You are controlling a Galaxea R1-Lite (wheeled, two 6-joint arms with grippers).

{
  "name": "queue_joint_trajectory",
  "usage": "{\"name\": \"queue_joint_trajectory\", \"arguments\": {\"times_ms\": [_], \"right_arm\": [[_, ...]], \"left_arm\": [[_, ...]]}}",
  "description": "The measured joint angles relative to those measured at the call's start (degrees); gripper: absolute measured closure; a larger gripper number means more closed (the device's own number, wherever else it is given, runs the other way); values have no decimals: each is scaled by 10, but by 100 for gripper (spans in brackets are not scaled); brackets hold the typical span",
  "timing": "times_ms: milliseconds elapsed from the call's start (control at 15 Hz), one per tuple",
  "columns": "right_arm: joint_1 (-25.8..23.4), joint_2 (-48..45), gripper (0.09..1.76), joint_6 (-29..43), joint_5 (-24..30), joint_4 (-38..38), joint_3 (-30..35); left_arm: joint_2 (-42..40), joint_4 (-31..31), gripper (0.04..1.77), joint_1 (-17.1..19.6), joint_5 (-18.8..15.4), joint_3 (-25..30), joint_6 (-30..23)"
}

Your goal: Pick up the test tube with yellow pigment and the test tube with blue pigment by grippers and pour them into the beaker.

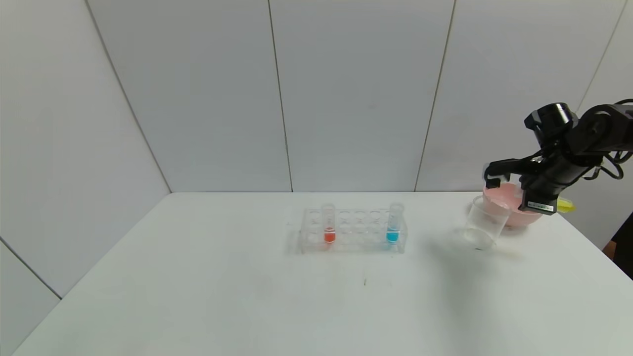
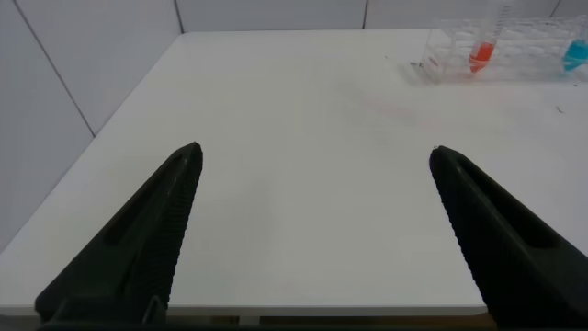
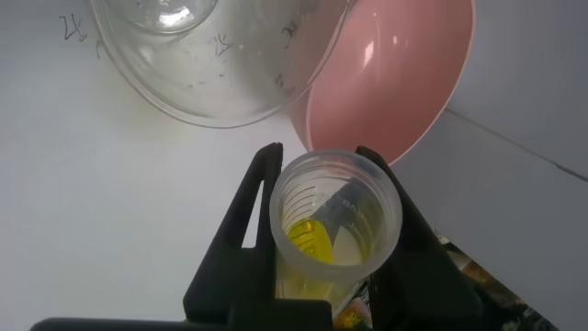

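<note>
My right gripper [image 1: 496,178] is shut on the test tube with yellow pigment [image 3: 335,221], held tilted, with its mouth towards the fingertips and its yellow end [image 1: 565,204] back by the wrist. The tube's mouth is just above and behind the clear beaker [image 1: 486,222], which also shows in the right wrist view [image 3: 202,55]. The test tube with blue pigment [image 1: 393,225] stands at the right end of the clear rack [image 1: 353,232]; it also shows in the left wrist view [image 2: 576,55]. My left gripper [image 2: 314,152] is open and empty above the table's near left part, out of the head view.
A pink bowl [image 1: 514,207] sits right behind the beaker, under my right gripper. A tube with orange-red liquid [image 1: 329,226] stands at the rack's left end. The white table [image 1: 247,296] ends close to the bowl on the right; grey wall panels stand behind.
</note>
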Motion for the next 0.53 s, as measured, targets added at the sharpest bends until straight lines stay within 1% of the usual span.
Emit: {"name": "queue_joint_trajectory", "arguments": {"times_ms": [200, 533], "right_arm": [[7, 5, 125, 0, -5, -4, 0], [18, 16, 125, -3, -46, -6, 0]], "left_arm": [[0, 0, 5, 0, 0, 0, 0], [0, 0, 5, 0, 0, 0, 0]]}}
